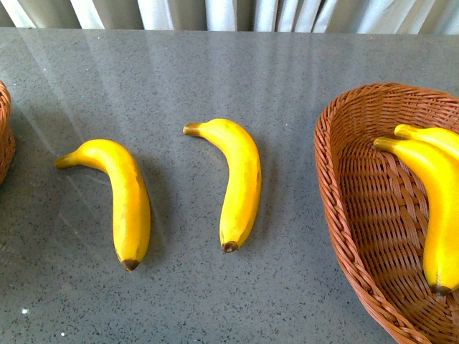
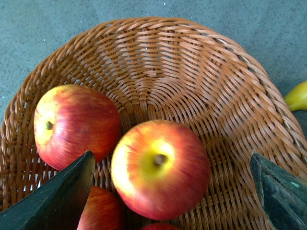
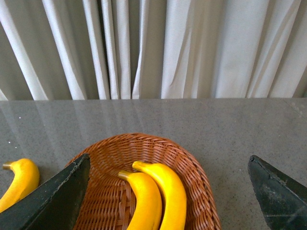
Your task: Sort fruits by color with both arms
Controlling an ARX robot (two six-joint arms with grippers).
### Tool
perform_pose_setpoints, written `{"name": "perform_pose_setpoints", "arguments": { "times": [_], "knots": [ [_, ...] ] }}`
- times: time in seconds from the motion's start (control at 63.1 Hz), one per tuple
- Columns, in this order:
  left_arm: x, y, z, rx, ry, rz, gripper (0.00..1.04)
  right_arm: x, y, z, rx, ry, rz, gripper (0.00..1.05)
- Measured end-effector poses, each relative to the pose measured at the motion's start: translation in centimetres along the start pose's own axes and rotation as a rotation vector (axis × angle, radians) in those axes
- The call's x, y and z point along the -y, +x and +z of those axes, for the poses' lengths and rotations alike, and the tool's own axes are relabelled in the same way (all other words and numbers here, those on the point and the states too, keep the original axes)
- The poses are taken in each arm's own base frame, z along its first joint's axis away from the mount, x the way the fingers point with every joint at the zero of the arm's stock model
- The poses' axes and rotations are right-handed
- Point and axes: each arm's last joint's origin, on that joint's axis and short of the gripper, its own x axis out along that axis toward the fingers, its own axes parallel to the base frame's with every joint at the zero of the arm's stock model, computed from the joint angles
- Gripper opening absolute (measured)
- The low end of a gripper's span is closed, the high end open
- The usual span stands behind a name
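Observation:
Two yellow bananas lie loose on the grey table, one at the left (image 1: pixel 118 201) and one in the middle (image 1: pixel 237 183). Two more bananas (image 1: pixel 439 208) rest in the wicker basket (image 1: pixel 351 208) at the right. My right gripper (image 3: pixel 169 159) is open and level short of that basket (image 3: pixel 192 163), with its two bananas (image 3: pixel 146 201) ahead and below. My left gripper (image 2: pixel 171 158) is open over another wicker basket (image 2: pixel 192 72), straddling a red and yellow apple (image 2: pixel 160 167). A second apple (image 2: pixel 76 124) sits beside it, and part of a third (image 2: pixel 103 211) shows under one finger. Neither arm appears in the front view.
Only the rim of the left basket (image 1: pixel 4 136) shows at the table's left edge. A banana tip (image 2: pixel 297 96) lies just outside that basket (image 2: pixel 192 72). Another banana (image 3: pixel 19 182) lies on the table beside the right basket. White curtains (image 3: pixel 153 48) hang behind the table.

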Motion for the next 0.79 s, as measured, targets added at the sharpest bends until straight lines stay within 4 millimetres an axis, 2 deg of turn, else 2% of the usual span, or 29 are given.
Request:
{"name": "perform_pose_setpoints", "arguments": {
  "times": [0.253,0.396,0.539,0.792],
  "knots": [
    [1.6,-3.7,2.5,0.187,-0.062,-0.043,0.96,0.0,0.0,0.0,0.000,0.000,0.000,0.96],
    [2.8,-4.8,2.9,0.257,-0.066,-0.060,0.95,0.0,0.0,0.0,0.000,0.000,0.000,0.96],
    [4.9,-5.3,2.0,0.456,-0.109,0.193,0.69,0.0,0.0,0.0,0.000,0.000,0.000,0.96],
    [8.1,-6.9,1.1,0.497,-0.147,0.193,0.23,0.0,0.0,0.0,0.000,0.000,0.000,0.96]
  ]
}}
